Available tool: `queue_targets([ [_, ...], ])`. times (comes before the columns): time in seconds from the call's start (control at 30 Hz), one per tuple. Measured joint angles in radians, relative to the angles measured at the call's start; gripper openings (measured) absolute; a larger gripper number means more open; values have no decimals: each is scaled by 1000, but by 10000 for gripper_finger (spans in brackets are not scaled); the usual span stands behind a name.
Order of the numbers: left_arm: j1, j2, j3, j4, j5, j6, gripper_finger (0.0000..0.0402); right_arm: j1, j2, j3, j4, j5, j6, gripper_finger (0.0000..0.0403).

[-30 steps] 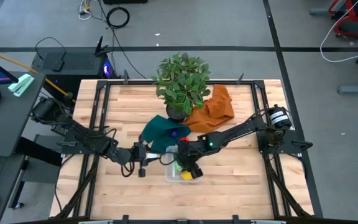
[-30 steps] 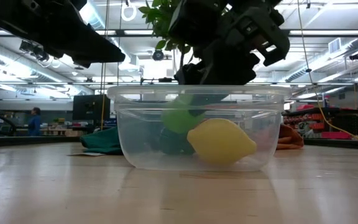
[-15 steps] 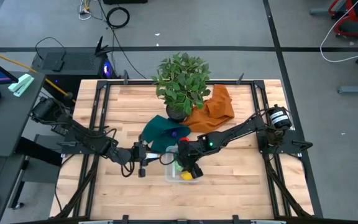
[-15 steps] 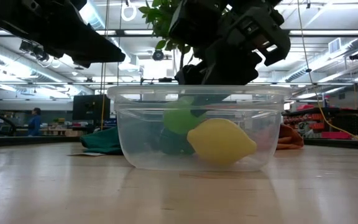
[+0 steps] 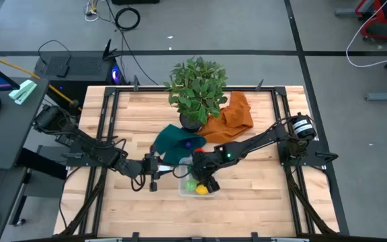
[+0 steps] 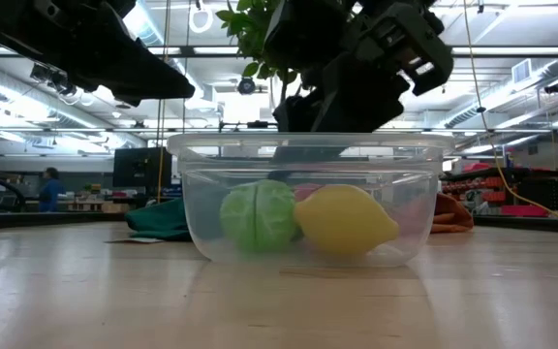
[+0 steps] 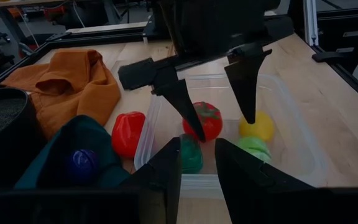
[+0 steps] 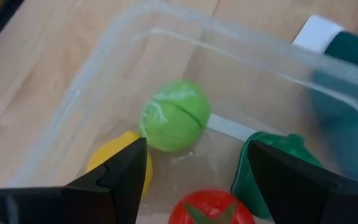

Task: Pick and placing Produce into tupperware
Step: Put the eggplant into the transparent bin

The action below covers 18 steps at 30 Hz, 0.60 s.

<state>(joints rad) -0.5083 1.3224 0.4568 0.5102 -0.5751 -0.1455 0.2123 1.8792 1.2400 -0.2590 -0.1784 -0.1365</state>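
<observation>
The clear tupperware [image 5: 197, 186] stands on the table near its front middle; it also shows in the low view [image 6: 318, 145]. Inside lie a green cabbage ball [image 8: 174, 116], a yellow lemon [image 6: 347, 221], a red tomato [image 7: 204, 120] and a dark green piece [image 7: 188, 154]. The cabbage rests on the container's floor beside the lemon [image 6: 258, 215]. My right gripper [image 8: 194, 180] is open and empty just above the container. My left gripper [image 7: 197, 168] is open and empty, level, to the container's left [image 5: 157, 173].
A red pepper [image 7: 128, 132] lies on the table between the container and a folded green cloth [image 5: 173, 144], which holds a dark blue piece [image 7: 79, 163]. An orange cloth [image 5: 230, 117] and a potted plant [image 5: 195, 87] stand behind. Bare wood lies to the right and front.
The green cabbage ball has dropped from just under the container's rim, beneath my right gripper, to the container's floor, where it now lies to the left of the lemon in the low view. Both arms have kept nearly still.
</observation>
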Motion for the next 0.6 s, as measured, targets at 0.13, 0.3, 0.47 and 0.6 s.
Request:
queue_targets([
  [0.13, 0, 0, 0, -5, 0, 0, 105, 0, -43, 0, -26, 53, -48, 241],
  [0.3, 0, 0, 0, -9, 0, 0, 105, 0, -124, 0, -66, 89, -47, 229],
  [0.47, 0, 0, 0, -9, -2, 1, 105, 0, -214, 0, -177, 160, 17, 212],
  [0.6, 1, 0, 0, -9, -5, 9, 105, 0, -264, -10, -268, 239, 62, 199],
])
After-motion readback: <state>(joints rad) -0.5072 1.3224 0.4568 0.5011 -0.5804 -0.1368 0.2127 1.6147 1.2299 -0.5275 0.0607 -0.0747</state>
